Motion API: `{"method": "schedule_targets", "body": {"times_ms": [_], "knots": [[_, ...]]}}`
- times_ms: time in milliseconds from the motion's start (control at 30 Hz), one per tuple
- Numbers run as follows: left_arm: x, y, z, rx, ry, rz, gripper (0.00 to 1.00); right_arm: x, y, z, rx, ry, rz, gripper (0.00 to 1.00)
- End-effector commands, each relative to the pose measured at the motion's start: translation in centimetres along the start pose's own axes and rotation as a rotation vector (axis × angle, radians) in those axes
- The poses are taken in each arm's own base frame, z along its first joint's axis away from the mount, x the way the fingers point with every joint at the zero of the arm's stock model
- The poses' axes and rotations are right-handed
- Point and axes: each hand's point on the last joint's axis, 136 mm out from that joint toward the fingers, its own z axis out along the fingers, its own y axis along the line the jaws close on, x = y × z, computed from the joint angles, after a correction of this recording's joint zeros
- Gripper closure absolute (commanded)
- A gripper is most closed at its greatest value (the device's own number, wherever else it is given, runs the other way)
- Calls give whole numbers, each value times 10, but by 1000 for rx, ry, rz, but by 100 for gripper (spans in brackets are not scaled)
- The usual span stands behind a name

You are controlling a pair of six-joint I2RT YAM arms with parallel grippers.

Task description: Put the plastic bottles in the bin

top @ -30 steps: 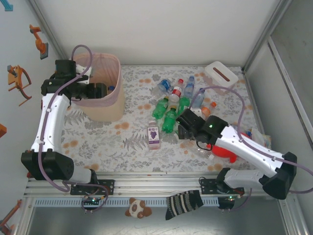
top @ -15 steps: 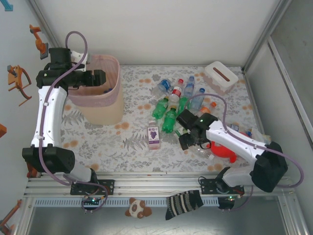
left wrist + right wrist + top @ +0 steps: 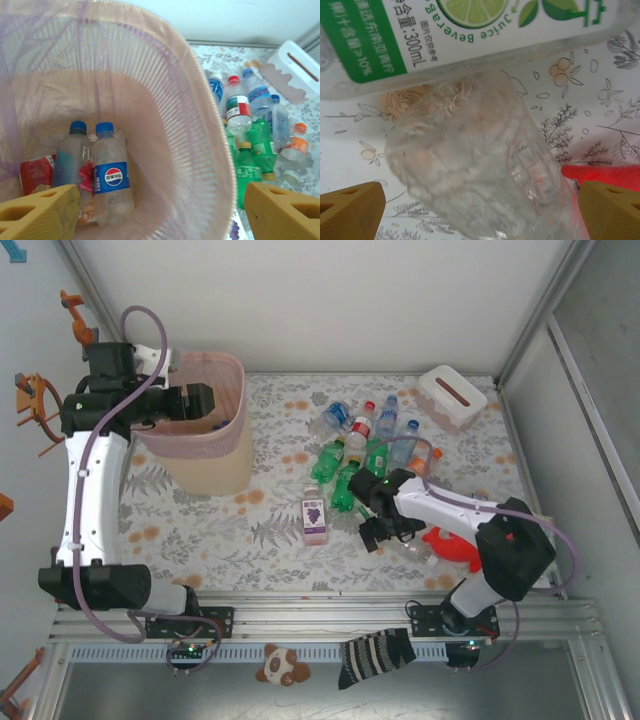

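Step in hand: by my reading, the right claw (image 3: 480, 210) is lining up to grasp a clear bottle (image 3: 480, 165) lying on the table (image 3: 270, 540).
Right claw state: fingers spread, one on each side of the clear bottle, with bare patterned cloth showing between each tip and the plastic.
Bottle under the claw: crumpled, label-free, angled across the gap rather than square to it.
Just beyond the fingertips: a lime-label bottle (image 3: 470, 30) lies crosswise and seems to touch the clear one's far end.
Beside the right-hand finger: a red toy (image 3: 605, 177), near the bottle's body.
How to close well: turn the wrist until the bottle sits square between the fingers, then pinch its widest part. Thin creased plastic will likely give and slip, so squeeze gently.
How to lift well: go straight up, or the lime-label bottle may roll and the toy may snag.
Left claw (image 3: 195, 400) state: fingers spread, carrying nothing.
Directly below the left claw: the bin (image 3: 190, 150), holding a Pepsi-label bottle (image 3: 112, 177) and others.
Bin from the right claw: well apart, across the table.
Heap (image 3: 365, 445): many bottles wait just ahead of the right claw.
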Motion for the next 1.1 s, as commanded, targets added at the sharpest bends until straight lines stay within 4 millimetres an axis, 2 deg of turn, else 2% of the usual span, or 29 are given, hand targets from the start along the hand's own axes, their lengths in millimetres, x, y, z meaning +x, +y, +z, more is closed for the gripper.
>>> {"method": "schedule_targets", "body": {"times_ms": [0, 267, 600, 867, 967, 1067], "knots": [[5, -13, -15, 50, -22, -32, 15, -10, 0, 6, 20, 12, -24, 3], [12, -30, -26, 114, -63, -67, 15, -8, 0, 25, 45, 70, -18, 14], [23, -41, -31, 134, -71, -77, 15, -9, -4, 23, 49, 49, 7, 35], [24, -58, -34, 185, -82, -64, 15, -16, -7, -2, 26, -33, 43, 43], [22, -69, -37, 231, -107, -54, 15, -15, -11, -18, 16, -71, 61, 43], [18, -84, -41, 317, -152, -40, 15, -19, -12, -42, -25, -141, 83, 43]]}}
